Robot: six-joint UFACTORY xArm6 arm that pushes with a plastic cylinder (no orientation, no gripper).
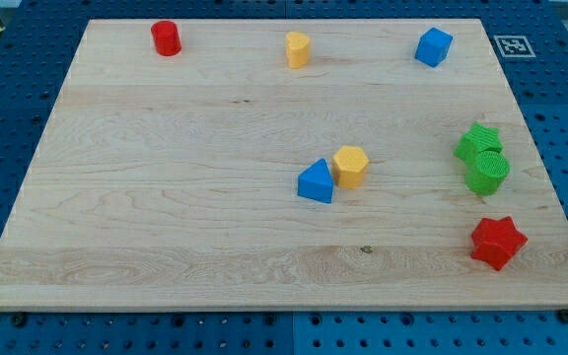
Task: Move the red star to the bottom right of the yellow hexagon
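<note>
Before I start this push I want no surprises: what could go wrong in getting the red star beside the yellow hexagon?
My tip does not show in the view, so its start is unknown.
1. The red star sits near the board's lower right corner; a misjudged push could slide it off.
2. The green blocks lie just above it and could get knocked.
3. The blue triangle touches the yellow hexagon; overshooting may shove both.

my tip isn't in frame at all, and the green star point(478, 141) sits partly behind the green cylinder point(488, 172).
</note>
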